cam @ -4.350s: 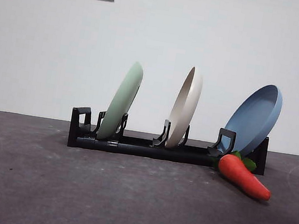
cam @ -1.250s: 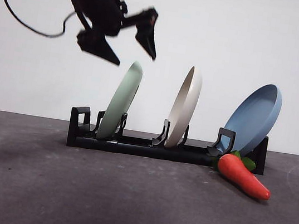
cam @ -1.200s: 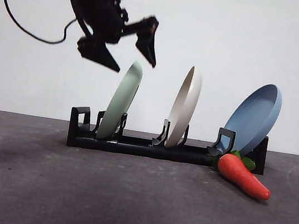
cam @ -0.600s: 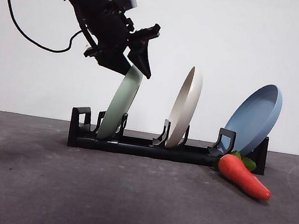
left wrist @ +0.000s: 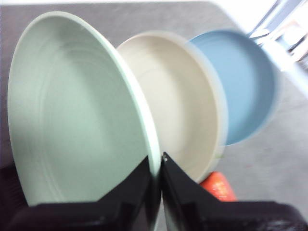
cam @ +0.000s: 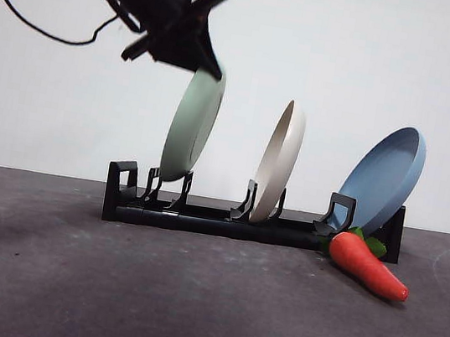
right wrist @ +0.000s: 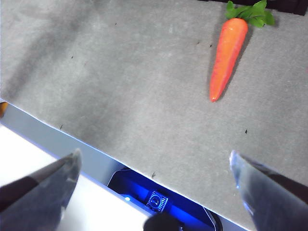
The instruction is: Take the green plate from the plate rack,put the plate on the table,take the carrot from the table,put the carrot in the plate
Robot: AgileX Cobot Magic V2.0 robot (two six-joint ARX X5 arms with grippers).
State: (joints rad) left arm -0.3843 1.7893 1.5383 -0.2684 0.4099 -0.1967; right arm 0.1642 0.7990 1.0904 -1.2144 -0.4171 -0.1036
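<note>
The pale mint-green round plate point(cam: 192, 126) had been gripped at its upper rim and hung clear of the long low black slotted rack point(cam: 226, 218), its lower edge just above the prongs it belonged to. So the first step was under way but not finished: the plate was out of its slot, yet not set down on the dark grey matte bench point(cam: 188, 299). The smooth orange toy carrot point(cam: 367, 265) with green leaves lay on the bench just beside the rack's far end, below the tilted blue plate point(cam: 384, 180), untouched. Setting the plate down, then fetching and placing the carrot, all remained.

The left tool point(left wrist: 158, 166) was clamped narrow on the green plate's rim, one jaw on each face, as the left wrist view showed. In the front view that arm came in dark from the upper corner, angled down to the plate's top edge. The cream plate point(cam: 279, 161) stood in the middle slot.

The right tool point(right wrist: 154, 166) waited with its jaws spread wide, above bare bench, the carrot well apart from it.
</note>
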